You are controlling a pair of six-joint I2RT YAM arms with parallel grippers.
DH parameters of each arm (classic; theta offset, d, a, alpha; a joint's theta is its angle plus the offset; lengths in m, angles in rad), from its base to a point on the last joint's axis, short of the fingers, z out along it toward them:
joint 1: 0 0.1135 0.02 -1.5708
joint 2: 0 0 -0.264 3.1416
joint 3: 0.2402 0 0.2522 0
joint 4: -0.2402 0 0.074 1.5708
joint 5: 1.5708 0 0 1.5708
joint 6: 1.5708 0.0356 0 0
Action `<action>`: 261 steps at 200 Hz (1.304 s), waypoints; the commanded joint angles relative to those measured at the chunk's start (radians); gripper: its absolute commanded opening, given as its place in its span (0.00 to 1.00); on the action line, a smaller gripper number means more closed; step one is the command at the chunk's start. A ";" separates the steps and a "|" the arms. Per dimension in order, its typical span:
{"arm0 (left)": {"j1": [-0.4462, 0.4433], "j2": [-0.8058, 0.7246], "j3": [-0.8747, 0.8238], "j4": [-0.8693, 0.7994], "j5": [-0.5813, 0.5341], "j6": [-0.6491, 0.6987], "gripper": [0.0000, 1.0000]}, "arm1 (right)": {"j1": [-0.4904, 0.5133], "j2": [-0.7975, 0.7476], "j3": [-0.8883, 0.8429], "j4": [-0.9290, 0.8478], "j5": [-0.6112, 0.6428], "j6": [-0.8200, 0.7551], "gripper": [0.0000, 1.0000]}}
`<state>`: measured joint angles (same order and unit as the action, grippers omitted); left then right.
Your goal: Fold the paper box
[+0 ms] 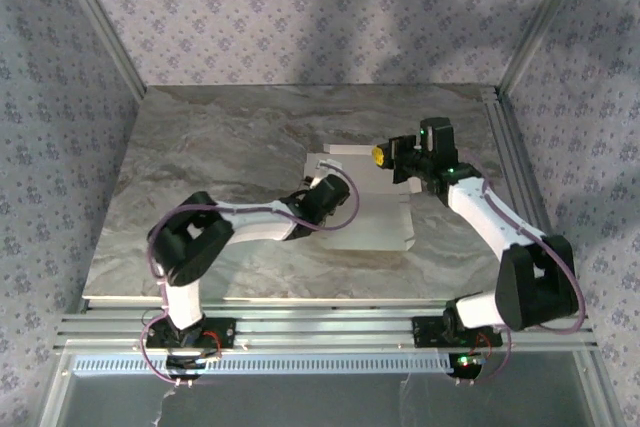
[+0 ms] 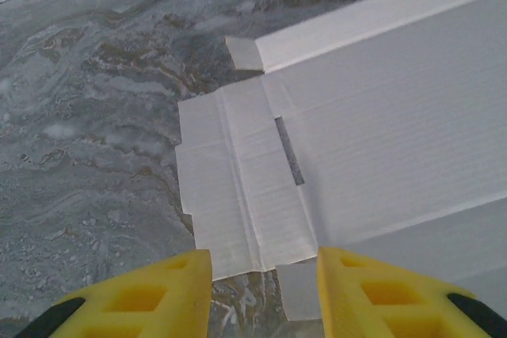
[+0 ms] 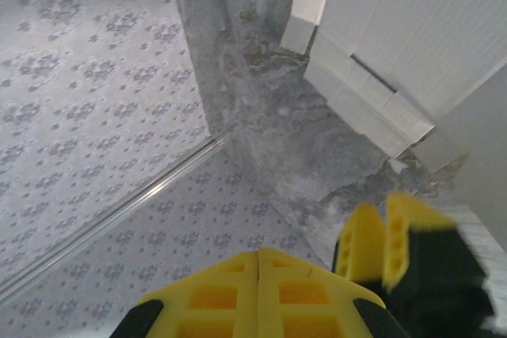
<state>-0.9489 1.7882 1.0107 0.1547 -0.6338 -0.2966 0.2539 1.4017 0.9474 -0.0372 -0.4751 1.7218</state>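
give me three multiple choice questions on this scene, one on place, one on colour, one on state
1. Where does the paper box lie?
A on the table
B in a tray
C lifted in the air

2. Which colour faces up on it?
A yellow
B white
C blue

3. How is the right gripper?
A wide open
B shut on the box
C shut, empty

Answers: 1 A, it rests on the marble top; 2 B, every visible panel is white; 3 C, its yellow fingers meet with nothing between them.
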 commanded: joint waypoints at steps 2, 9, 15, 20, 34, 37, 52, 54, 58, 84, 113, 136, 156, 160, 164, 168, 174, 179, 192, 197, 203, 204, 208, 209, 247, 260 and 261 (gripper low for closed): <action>0.059 -0.136 -0.058 -0.029 0.143 -0.126 0.40 | -0.008 0.034 0.043 -0.009 -0.045 -0.073 0.00; 0.097 -0.173 -0.076 -0.050 0.189 -0.181 0.42 | -0.015 0.032 0.057 -0.067 -0.031 -0.111 0.00; 0.134 -0.205 -0.085 -0.075 0.219 -0.229 0.47 | -0.019 0.027 0.071 -0.119 -0.012 -0.146 0.00; 0.166 -0.222 -0.085 -0.091 0.274 -0.256 0.50 | -0.026 0.023 0.086 -0.165 0.008 -0.189 0.00; 0.268 -0.208 -0.031 -0.173 0.464 -0.281 0.50 | -0.049 0.023 0.138 -0.316 0.070 -0.329 0.00; 0.290 -0.194 -0.007 -0.205 0.505 -0.283 0.49 | -0.059 0.024 0.147 -0.342 0.079 -0.358 0.00; 0.368 -0.116 0.111 -0.351 0.614 -0.292 0.46 | -0.123 0.032 0.164 -0.423 0.102 -0.488 0.11; 0.375 -0.107 0.122 -0.363 0.620 -0.291 0.46 | -0.130 0.032 0.163 -0.430 0.105 -0.502 0.14; 0.389 -0.094 0.140 -0.375 0.632 -0.287 0.46 | -0.145 0.035 0.164 -0.443 0.114 -0.530 0.19; 0.447 0.023 0.289 -0.438 0.688 -0.319 0.46 | -0.197 0.082 0.190 -0.498 0.140 -0.632 0.34; 0.421 0.175 0.523 -0.489 0.688 -0.205 0.44 | -0.165 0.182 0.306 -0.559 0.213 -0.744 0.37; 0.422 0.324 0.714 -0.581 0.673 0.025 0.46 | -0.186 0.255 0.366 -0.642 0.233 -0.871 0.42; 0.437 0.452 0.869 -0.639 0.781 0.121 0.46 | -0.203 0.247 0.342 -0.638 0.217 -0.921 0.44; 0.437 0.474 0.898 -0.649 0.804 0.131 0.46 | -0.205 0.239 0.332 -0.629 0.212 -0.924 0.44; 0.437 0.492 0.924 -0.657 0.824 0.140 0.46 | -0.204 0.231 0.324 -0.620 0.208 -0.925 0.44; 0.436 0.508 0.948 -0.665 0.835 0.144 0.46 | -0.202 0.223 0.318 -0.613 0.202 -0.925 0.44; 0.432 0.527 0.984 -0.674 0.846 0.151 0.47 | -0.200 0.215 0.312 -0.607 0.198 -0.926 0.44; 0.430 0.542 1.005 -0.682 0.853 0.161 0.47 | -0.198 0.209 0.312 -0.607 0.194 -0.927 0.44; 0.423 0.580 1.059 -0.717 0.808 0.178 0.47 | -0.196 0.204 0.320 -0.614 0.189 -0.931 0.44; 0.422 0.594 1.085 -0.737 0.794 0.181 0.47 | -0.196 0.201 0.323 -0.620 0.184 -0.931 0.43; 0.423 0.612 1.106 -0.755 0.789 0.184 0.47 | -0.196 0.199 0.327 -0.622 0.180 -0.932 0.43; 0.424 0.615 1.109 -0.757 0.788 0.184 0.47 | -0.196 0.198 0.327 -0.622 0.179 -0.932 0.43; 0.425 0.624 1.120 -0.764 0.787 0.185 0.47 | -0.196 0.196 0.328 -0.621 0.173 -0.932 0.43; 0.425 0.626 1.122 -0.765 0.786 0.185 0.47 | -0.196 0.196 0.328 -0.621 0.172 -0.931 0.43; 0.421 0.664 1.171 -0.801 0.789 0.193 0.46 | -0.193 0.177 0.332 -0.623 0.150 -0.915 0.43; 0.421 0.670 1.178 -0.810 0.801 0.182 0.45 | -0.192 0.176 0.329 -0.617 0.142 -0.908 0.43; 0.421 0.671 1.179 -0.811 0.802 0.182 0.45 | -0.192 0.176 0.329 -0.617 0.141 -0.907 0.43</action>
<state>-0.5240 2.4428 2.1452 -0.5972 0.1429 -0.1345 0.0563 1.6070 1.2694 -0.6262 -0.3088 0.8181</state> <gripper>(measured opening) 0.459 0.434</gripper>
